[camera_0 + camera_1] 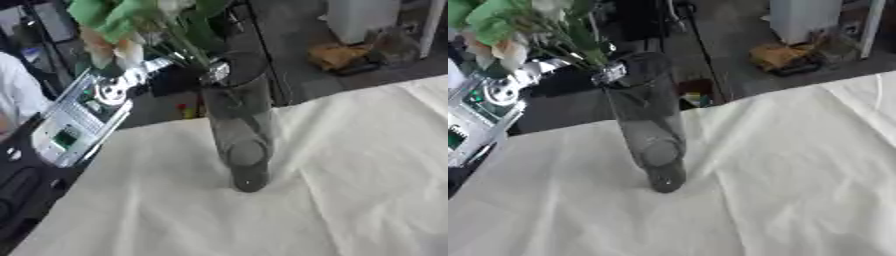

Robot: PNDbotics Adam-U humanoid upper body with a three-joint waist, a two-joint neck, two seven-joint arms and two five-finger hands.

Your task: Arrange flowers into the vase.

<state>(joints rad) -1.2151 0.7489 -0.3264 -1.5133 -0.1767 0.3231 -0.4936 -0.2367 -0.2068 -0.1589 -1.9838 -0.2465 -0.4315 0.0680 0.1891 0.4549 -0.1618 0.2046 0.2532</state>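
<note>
A tall dark glass vase (241,130) stands upright on the white tablecloth (332,190), near the table's far edge. A bunch of flowers (122,30) with green leaves and pale blossoms leans up and to the left, its stems reaching the vase's mouth (229,67). My left arm, white and silver with a green patch (74,125), comes in from the left. Its silver left hand (175,79) sits just left of the vase's mouth, curled on the stems below the blossoms. My right hand shows in neither view.
A person's white sleeve (16,92) is at the far left edge. Black gear (22,192) lies beside the table's left edge. On the floor beyond the table are a yellow object (337,55) and a white box (363,20).
</note>
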